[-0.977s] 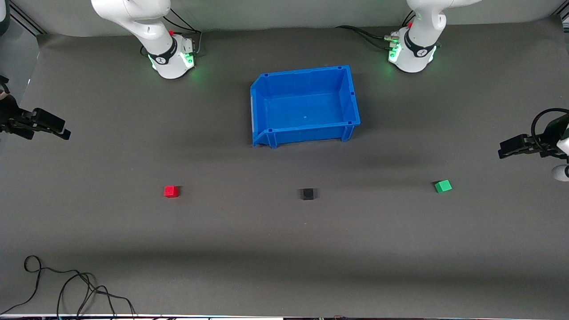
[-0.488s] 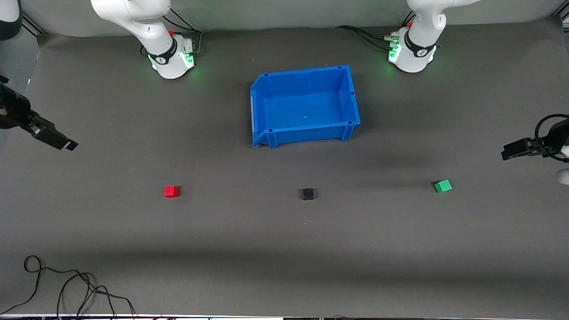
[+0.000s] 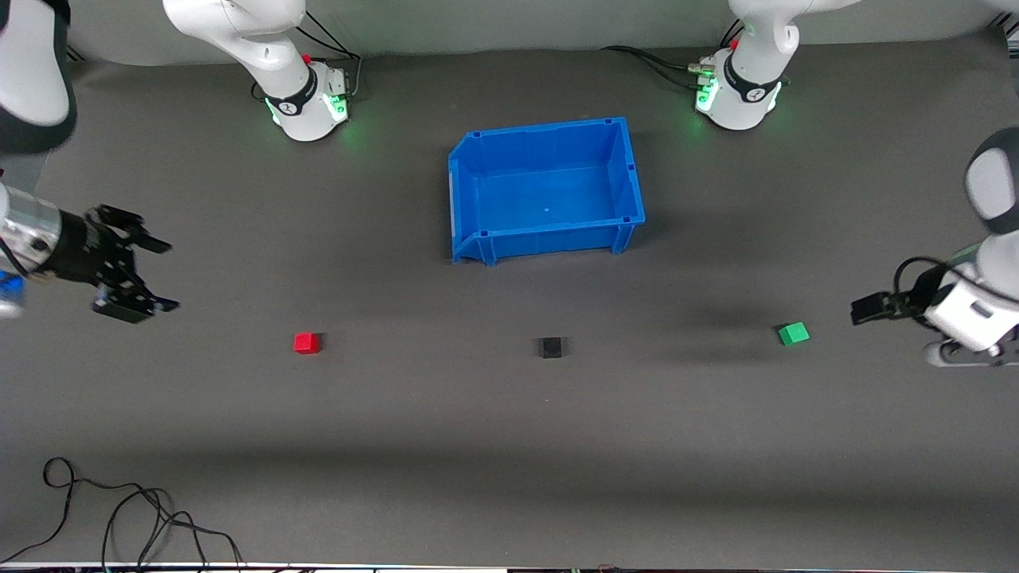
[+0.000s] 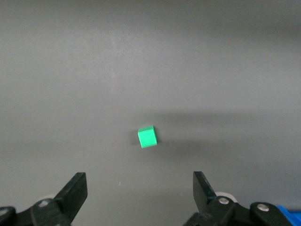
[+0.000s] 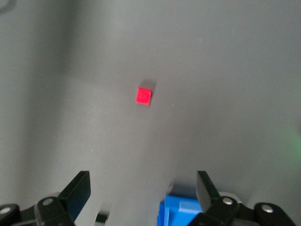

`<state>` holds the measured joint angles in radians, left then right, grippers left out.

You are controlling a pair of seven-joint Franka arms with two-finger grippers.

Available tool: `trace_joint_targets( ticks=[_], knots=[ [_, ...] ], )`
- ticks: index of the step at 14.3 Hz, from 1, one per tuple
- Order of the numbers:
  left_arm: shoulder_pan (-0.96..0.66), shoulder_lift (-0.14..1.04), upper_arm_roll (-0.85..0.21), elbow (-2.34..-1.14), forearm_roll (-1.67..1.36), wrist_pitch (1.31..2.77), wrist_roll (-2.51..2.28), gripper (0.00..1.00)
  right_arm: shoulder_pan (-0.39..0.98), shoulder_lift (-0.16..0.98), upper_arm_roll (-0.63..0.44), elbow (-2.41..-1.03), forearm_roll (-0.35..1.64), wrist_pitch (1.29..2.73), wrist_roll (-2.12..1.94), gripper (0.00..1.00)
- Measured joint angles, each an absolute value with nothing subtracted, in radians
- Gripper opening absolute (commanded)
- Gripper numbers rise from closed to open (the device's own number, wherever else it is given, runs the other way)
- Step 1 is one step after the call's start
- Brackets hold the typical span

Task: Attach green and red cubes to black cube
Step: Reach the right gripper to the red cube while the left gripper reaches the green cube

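blue bin (image 3: 629, 171) bare inside – red cube (image 3: 306, 342), black cube (image 3: 549, 347), green cube (image 3: 793, 333) outside

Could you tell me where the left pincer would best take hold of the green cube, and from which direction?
Probably from straight above, closing on two opposite side faces. The green cube sits flat on the table, alone, turned slightly askew, so the wrist should likely rotate to match. The left pincer is open with the cube in its view; the right pincer is open near the red cube.

Both arms are glossy white with black joint bands, green-lit bases, black cables, and matte black gripper fingers (image 4: 73, 195).
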<state>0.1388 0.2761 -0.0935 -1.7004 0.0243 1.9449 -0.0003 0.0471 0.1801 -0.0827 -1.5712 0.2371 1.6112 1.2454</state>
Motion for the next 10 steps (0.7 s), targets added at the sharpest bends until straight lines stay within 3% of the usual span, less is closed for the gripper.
trace_joint_targets(
  ticks=[3, 7, 10],
  knots=[
    [0.161, 0.408, -0.084, -1.717, 0.024, 2.108, 0.000, 1.00, 0.034, 0.257, -0.118, -1.626, 0.336, 1.674, 1.250, 1.00],
    [0.187, 0.576, -0.082, -1.719, 0.024, 2.227, -0.008, 0.97, 0.030, 0.321, -0.130, -1.803, 0.451, 1.928, 1.187, 1.00],
    [0.213, 0.598, -0.082, -1.718, 0.024, 2.222, -0.042, 0.88, 0.035, 0.384, -0.129, -1.903, 0.542, 2.071, 1.066, 1.00]
  ],
)
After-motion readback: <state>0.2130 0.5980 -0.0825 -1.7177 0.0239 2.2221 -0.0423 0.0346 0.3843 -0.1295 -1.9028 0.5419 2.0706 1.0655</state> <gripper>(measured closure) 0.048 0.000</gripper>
